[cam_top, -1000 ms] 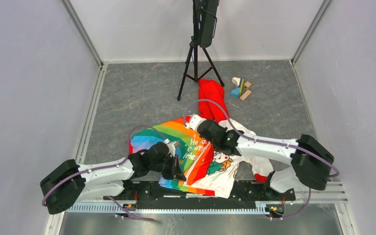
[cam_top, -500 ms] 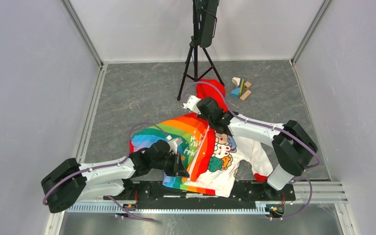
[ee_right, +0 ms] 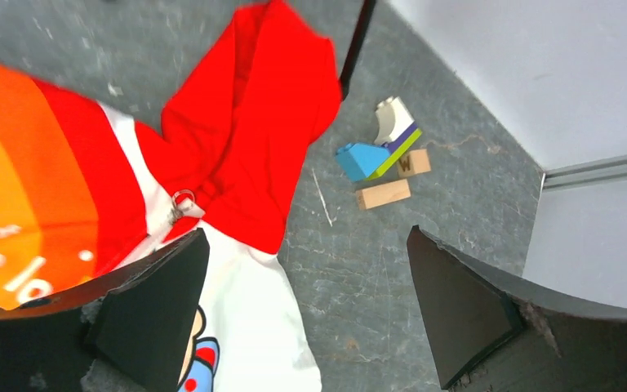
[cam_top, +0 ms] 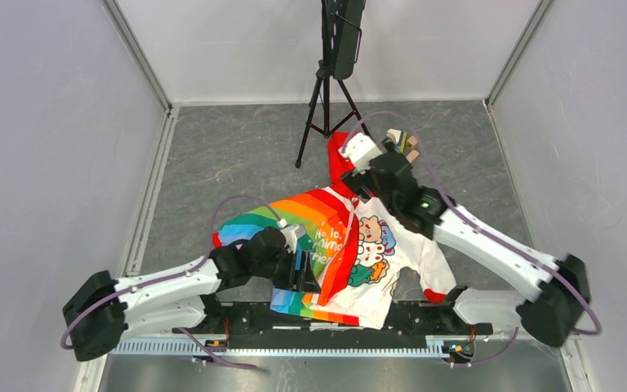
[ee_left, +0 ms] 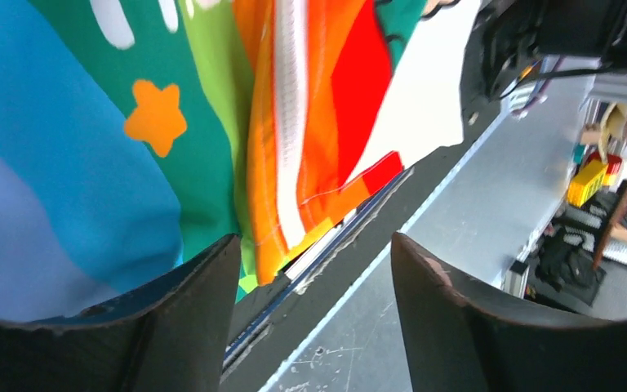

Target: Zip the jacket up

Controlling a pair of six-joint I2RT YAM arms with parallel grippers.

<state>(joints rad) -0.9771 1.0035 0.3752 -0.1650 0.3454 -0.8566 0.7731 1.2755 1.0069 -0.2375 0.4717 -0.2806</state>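
Poising the left gripper (ee_left: 314, 322), spread, at the jacket (cam_top: 367, 245) hem. Hanging the right gripper (ee_right: 306, 302) over the hood (ee_right: 253, 106) — also spread, empty.

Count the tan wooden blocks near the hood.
2. A small block marked W lies right of the red hood; a longer plain block just below it in the right wrist view. None look hidden.

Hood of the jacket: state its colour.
The hood is plain red, clearest in the right wrist view.
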